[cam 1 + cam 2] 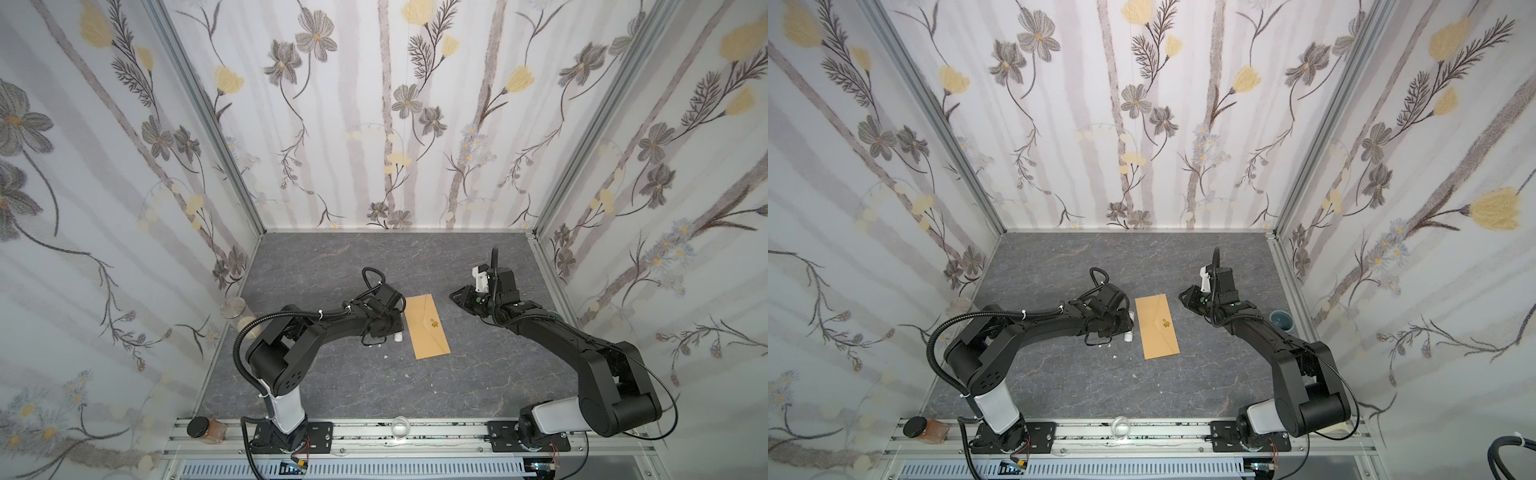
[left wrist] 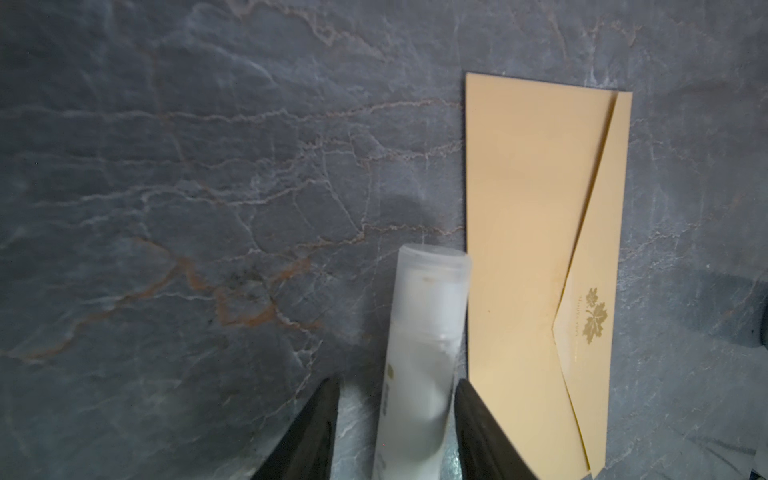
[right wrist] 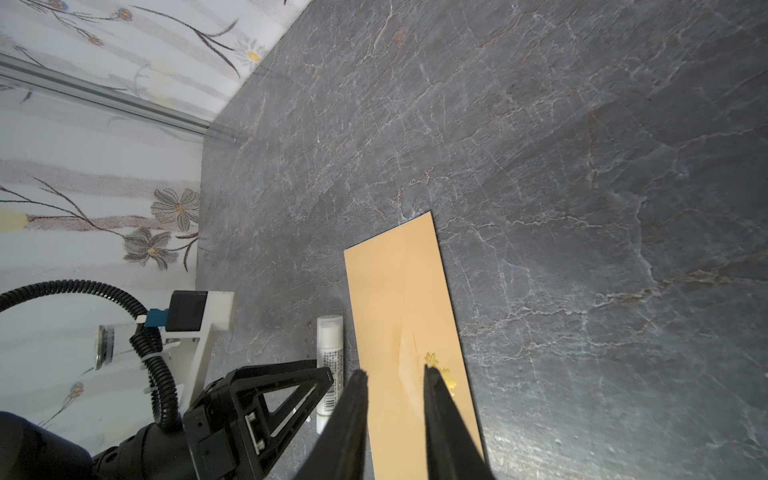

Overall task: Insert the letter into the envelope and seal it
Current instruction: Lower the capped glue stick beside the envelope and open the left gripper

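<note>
The tan envelope [image 1: 428, 328] [image 1: 1158, 328] lies flat mid-table with its pointed flap folded down under a gold sticker [image 2: 594, 316]. The letter is out of view. A small white glue stick [image 2: 419, 340] [image 3: 330, 357] lies on the table along the envelope's [image 2: 523, 249] left long edge. My left gripper [image 2: 395, 386] [image 1: 392, 328] is open around it, with a gap showing on one side of the stick. My right gripper [image 3: 395, 372] [image 1: 455, 297] hangs open and empty above the table to the right of the envelope.
A clear glass jar [image 1: 235, 308] stands by the left wall. A black-lidded jar [image 1: 203, 428] and a small clear glass [image 1: 400, 426] sit on the front rail. A blue-green cup [image 1: 1280, 320] is behind my right arm. White crumbs [image 1: 386, 356] lie near the envelope.
</note>
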Controlling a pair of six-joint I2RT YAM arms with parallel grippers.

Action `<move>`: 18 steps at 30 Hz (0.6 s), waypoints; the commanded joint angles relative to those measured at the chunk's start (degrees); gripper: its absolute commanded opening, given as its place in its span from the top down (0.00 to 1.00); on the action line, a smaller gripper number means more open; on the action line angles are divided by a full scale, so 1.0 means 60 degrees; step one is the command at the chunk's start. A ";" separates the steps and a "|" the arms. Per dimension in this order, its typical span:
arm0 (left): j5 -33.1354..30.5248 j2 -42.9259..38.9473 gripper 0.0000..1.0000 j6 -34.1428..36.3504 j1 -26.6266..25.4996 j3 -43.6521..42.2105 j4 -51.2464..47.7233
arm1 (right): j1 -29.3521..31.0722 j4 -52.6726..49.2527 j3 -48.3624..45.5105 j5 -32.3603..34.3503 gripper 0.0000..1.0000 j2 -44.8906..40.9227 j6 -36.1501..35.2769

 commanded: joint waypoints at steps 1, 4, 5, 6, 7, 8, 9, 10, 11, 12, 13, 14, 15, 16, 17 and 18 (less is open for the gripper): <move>-0.0174 0.0037 0.54 0.0084 -0.0013 0.0109 -0.0128 | -0.0001 0.0463 -0.0039 -0.0106 0.74 0.0056 0.0023; -0.0203 0.0023 0.55 0.0100 -0.0009 0.0186 -0.0127 | 0.0000 0.0454 -0.0054 -0.0106 0.74 0.0044 0.0023; -0.0202 0.0015 0.55 0.0087 -0.0005 0.0214 -0.0127 | -0.0002 0.0453 -0.0054 -0.0106 0.74 0.0030 0.0036; -0.0194 0.0016 0.55 0.0100 -0.0007 0.0245 -0.0127 | -0.0002 0.0449 -0.0054 -0.0106 0.74 0.0020 0.0023; -0.0189 -0.0009 0.55 0.0098 -0.0013 0.0275 -0.0126 | -0.0001 0.0452 -0.0054 -0.0106 0.74 0.0000 0.0026; -0.0191 -0.0039 0.55 0.0081 -0.0010 0.0310 -0.0127 | -0.0002 0.0444 -0.0054 -0.0106 0.74 -0.0022 0.0031; -0.0158 -0.0070 0.55 0.0059 -0.0006 0.0355 -0.0119 | -0.0002 0.0446 -0.0054 -0.0093 0.74 -0.0035 0.0037; -0.0117 -0.0121 0.54 0.0029 -0.0005 0.0405 -0.0127 | 0.0005 0.0413 -0.0054 -0.0092 0.74 -0.0059 0.0037; -0.0092 -0.0178 0.54 -0.0009 -0.0007 0.0438 -0.0127 | 0.0001 0.0405 -0.0054 -0.0091 0.74 -0.0081 0.0037; -0.0101 -0.0252 0.54 -0.0017 -0.0011 0.0469 -0.0134 | -0.0001 0.0391 -0.0054 -0.0091 0.73 -0.0095 0.0037; -0.0138 -0.0329 0.54 -0.0024 -0.0009 0.0491 -0.0151 | 0.0001 0.0377 -0.0063 -0.0081 0.73 -0.0118 0.0030; -0.0184 -0.0403 0.54 -0.0057 -0.0008 0.0484 -0.0181 | -0.0001 0.0358 -0.0054 -0.0069 0.73 -0.0149 0.0023; -0.0260 -0.0525 0.53 -0.0074 0.0001 0.0471 -0.0211 | -0.0002 0.0318 -0.0054 -0.0037 0.73 -0.0198 0.0012; -0.0379 -0.0659 0.53 -0.0083 0.0020 0.0463 -0.0253 | -0.0002 0.0278 -0.0054 0.0006 0.73 -0.0257 0.0008; -0.0500 -0.0803 0.53 -0.0090 0.0035 0.0411 -0.0286 | -0.0002 0.0278 -0.0043 0.0024 0.73 -0.0301 0.0008; -0.0638 -0.0963 0.53 -0.0066 0.0056 0.0343 -0.0301 | -0.0010 0.0214 -0.0028 0.0060 0.73 -0.0350 -0.0005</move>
